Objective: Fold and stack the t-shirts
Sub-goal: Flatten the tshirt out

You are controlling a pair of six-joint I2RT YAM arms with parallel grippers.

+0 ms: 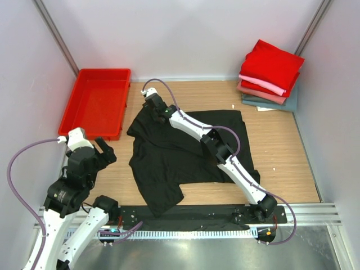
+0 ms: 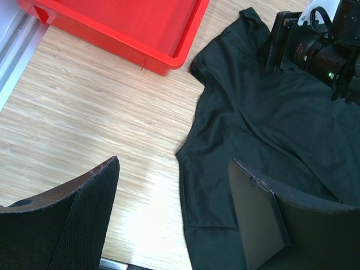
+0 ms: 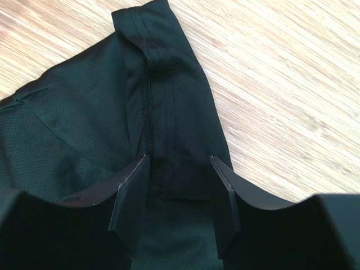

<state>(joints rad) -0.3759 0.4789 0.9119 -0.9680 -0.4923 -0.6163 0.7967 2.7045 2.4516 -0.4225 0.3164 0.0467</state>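
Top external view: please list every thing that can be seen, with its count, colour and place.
black t-shirt: one, black, lying crumpled in the middle of the table
folded t-shirts: one stack, red, pink, dusty-rose and grey-teal, far right corner
tray: one, red, far left
table: one, light wood
left gripper: one, black, open, near left, beside the shirt
right gripper: one, black, jaws apart on either side of a fold at the shirt's far left edge
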